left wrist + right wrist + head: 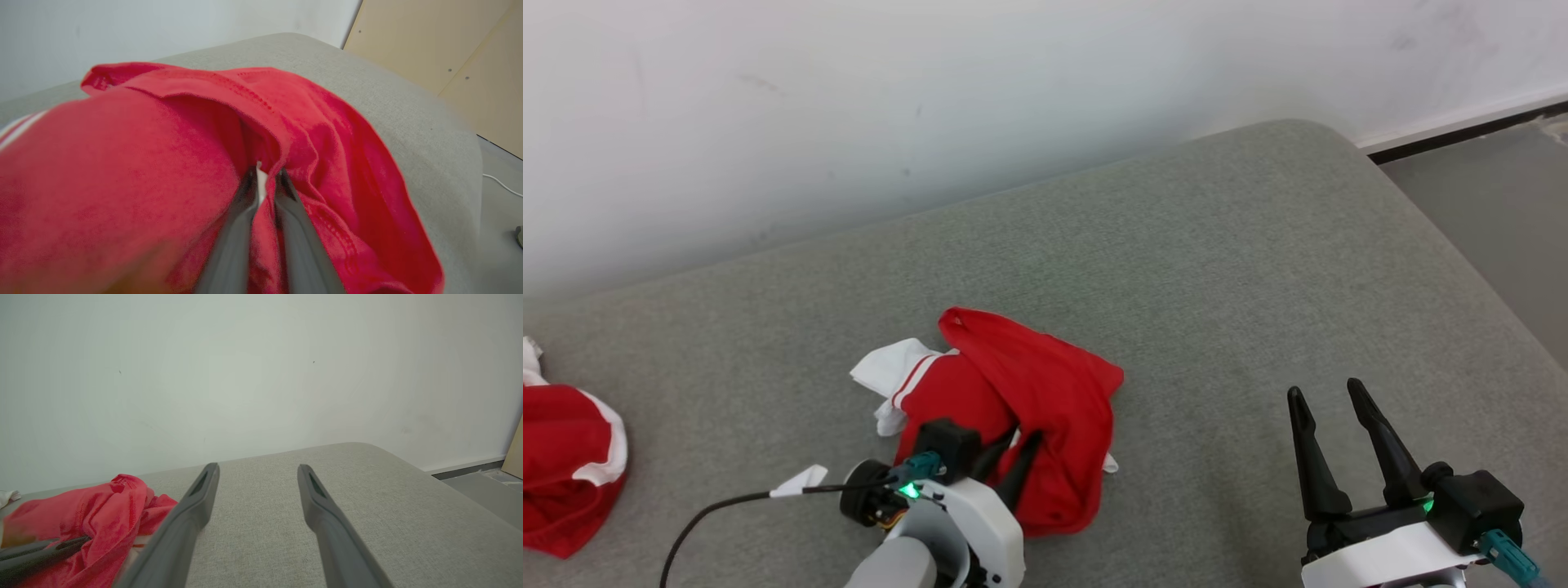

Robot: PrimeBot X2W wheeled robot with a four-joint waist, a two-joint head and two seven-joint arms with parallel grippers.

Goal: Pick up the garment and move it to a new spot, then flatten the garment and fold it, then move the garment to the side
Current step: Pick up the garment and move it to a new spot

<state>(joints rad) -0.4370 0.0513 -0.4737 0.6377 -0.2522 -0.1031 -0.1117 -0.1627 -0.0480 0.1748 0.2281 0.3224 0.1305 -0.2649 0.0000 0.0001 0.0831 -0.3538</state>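
The garment (1029, 408) is lying crumpled in the lower middle of the head view, a red heap with a white, red-striped part sticking out at its upper left. It is resting on the grey cushion (1217, 269), which is stretching across most of the frame below the pale wall (849, 98).

The left gripper (1025, 434) is reaching up from the bottom edge, left of centre, and its dark fingers are digging into the lower edge of the heap. In the left wrist view the two fingers are standing almost together, pinching a fold of red cloth and a sliver of white between them – the left gripper (263, 171) is clamping the garment (163, 143), whose folds are bulging around the tips. A black cable (711, 510) is trailing off from the wrist toward the lower left.

The right gripper (1325, 389) is hovering at the lower right, well apart from the garment, with its fingers spread wide and nothing between them. In the right wrist view the right gripper (258, 467) is pointing over bare cushion, with the garment (102, 510) sitting at the lower left.

A second red cloth (564, 465) with white trim is lying at the left edge of the head view – well apart from the heap.
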